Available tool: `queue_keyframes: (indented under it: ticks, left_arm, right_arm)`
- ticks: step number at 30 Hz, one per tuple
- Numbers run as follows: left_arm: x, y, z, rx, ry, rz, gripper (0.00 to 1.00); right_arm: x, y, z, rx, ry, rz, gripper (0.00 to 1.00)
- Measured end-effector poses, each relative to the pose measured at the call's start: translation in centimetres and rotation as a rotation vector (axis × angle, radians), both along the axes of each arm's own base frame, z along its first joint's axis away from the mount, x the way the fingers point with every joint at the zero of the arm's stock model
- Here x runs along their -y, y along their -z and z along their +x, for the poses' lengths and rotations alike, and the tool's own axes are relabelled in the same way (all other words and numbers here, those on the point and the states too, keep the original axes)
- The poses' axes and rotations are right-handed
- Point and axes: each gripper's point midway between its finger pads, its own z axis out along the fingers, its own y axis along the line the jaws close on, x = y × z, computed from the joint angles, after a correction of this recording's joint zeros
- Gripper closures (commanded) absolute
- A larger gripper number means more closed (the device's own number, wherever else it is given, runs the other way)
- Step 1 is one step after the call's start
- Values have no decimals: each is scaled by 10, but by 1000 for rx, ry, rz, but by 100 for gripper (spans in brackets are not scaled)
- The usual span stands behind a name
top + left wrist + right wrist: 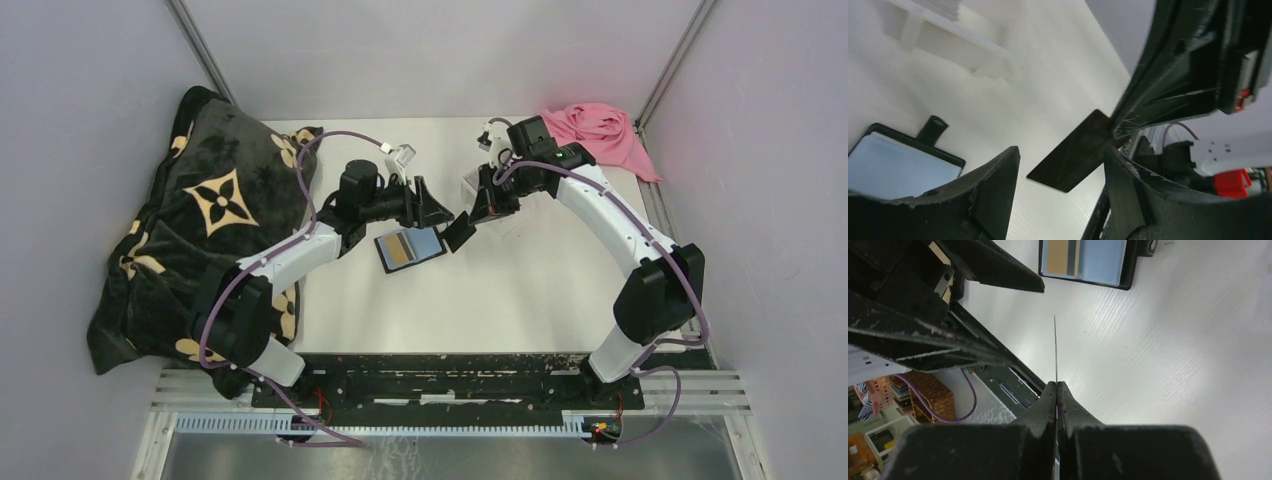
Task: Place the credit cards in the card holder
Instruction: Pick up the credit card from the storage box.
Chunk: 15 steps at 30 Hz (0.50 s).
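Pinching a thin, flat dark card (pixel 1055 347), right gripper (pixel 1057 386) faces the spread left gripper (pixel 1062 151).

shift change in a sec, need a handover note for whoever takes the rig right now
Left pincer: open, its fingers just short of the dark card, not clamping it.
Right pincer: shut on the dark card's edge, holding it above the table.
Card holder: lies open on the table between the arms, with the tan card in it, seemingly in a slot.
Done: one card in.
Left: get the dark card into the card holder. No other cards are visible.
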Motion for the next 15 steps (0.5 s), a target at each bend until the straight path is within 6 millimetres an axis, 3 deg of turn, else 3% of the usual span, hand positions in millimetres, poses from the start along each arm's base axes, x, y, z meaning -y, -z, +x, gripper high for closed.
queue_keyframes:
  ticks: [7, 15]
  left_arm:
    - [10, -11, -33, -10, 208, -79, 30]
    - [-5, 0, -40, -63, 248, -94, 30]
  right_arm:
    - [-14, 2, -10, -50, -36, 93, 99]
    - [-25, -2, -15, -82, -63, 176, 99]
